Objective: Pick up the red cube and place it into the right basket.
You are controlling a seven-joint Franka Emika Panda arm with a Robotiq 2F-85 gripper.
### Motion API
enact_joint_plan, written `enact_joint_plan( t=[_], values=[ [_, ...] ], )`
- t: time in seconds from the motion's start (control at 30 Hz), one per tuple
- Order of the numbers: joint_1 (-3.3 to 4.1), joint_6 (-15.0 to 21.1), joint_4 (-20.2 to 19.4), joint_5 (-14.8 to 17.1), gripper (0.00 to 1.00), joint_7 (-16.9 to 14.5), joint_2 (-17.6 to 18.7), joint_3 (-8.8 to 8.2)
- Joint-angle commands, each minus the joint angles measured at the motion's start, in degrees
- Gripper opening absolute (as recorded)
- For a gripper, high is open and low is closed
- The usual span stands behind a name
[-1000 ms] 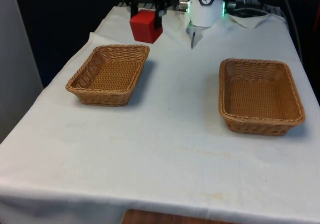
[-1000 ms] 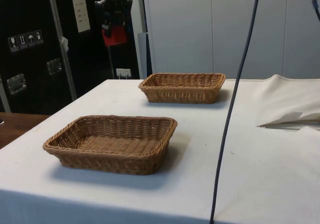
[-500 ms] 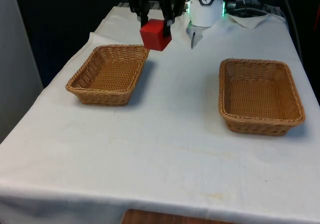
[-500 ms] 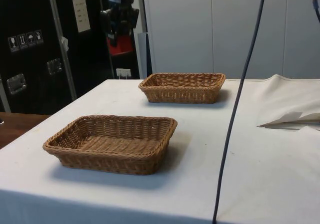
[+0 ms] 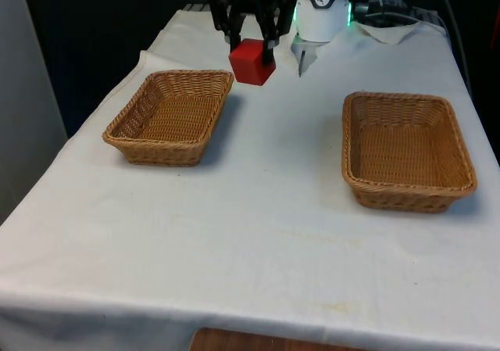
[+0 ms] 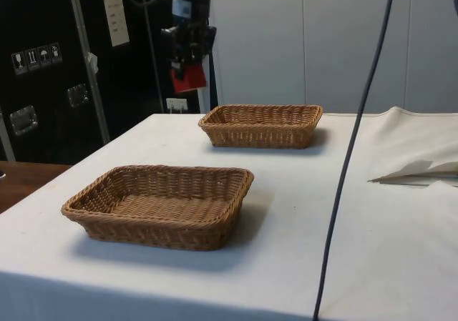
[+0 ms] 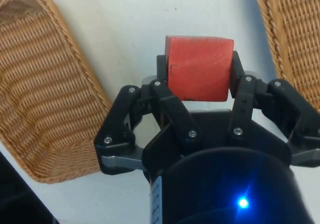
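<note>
No legible text; cabinet [image 6: 43,85] labels unreadable.

A robotics lab: a table [image 5: 258,234] under a white cloth with 2 wicker baskets [image 5: 172,116] [image 5: 406,152] near its side edges, dark equipment cabinets [image 6: 43,63] with handling labels, and a loose cable [image 6: 351,156] hanging across.

Dark cabinets [image 6: 50,63], pale wall panels [image 6: 308,42], white-clothed table [image 5: 258,234]
</note>
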Motion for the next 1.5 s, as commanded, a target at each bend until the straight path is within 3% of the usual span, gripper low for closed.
enact_joint_plan(
  t=[0.0, 0.2, 0.23, 0.33, 0.53, 0.57, 0.83, 1.1, 1.13, 1.27, 1.4, 1.43, 1.47],
  values=[
    [0.06, 1.55, -2.23, 0.23, 0.04, -0.46, -1.55, 0.0],
    [-0.69, 6.19, -8.08, 0.69, 0.04, -2.52, -3.55, 0.06],
    [-0.52, 5.33, -7.51, 0.06, 0.04, -1.72, -3.15, 0.0],
    [-1.26, 7.79, -9.68, 0.69, 0.04, -3.5, -3.84, 0.0],
    [-2.64, 9.63, -11.17, 0.46, 0.04, -5.79, -3.84, -0.63],
    [-2.46, 8.88, -10.66, 0.11, 0.04, -5.16, -3.32, -0.69],
    [-3.95, 10.77, -11.97, 0.23, 0.04, -9.0, -3.61, -2.12],
    [-4.76, 13.01, -13.75, 0.34, 0.04, -11.86, -3.78, -3.5],
    [-4.58, 11.69, -12.89, 0.11, 0.04, -11.23, -3.32, -3.5],
    [-5.21, 15.99, -15.99, 0.57, 0.04, -13.35, -4.13, -4.01],
    [-5.61, 18.51, -17.76, 0.74, 0.04, -14.5, -4.35, -4.35],
    [-5.33, 17.59, -17.02, 0.17, 0.04, -13.64, -3.44, -4.58],
    [-5.67, 19.08, -18.16, 0.8, 0.04, -14.73, -4.35, -4.47]
  ],
)
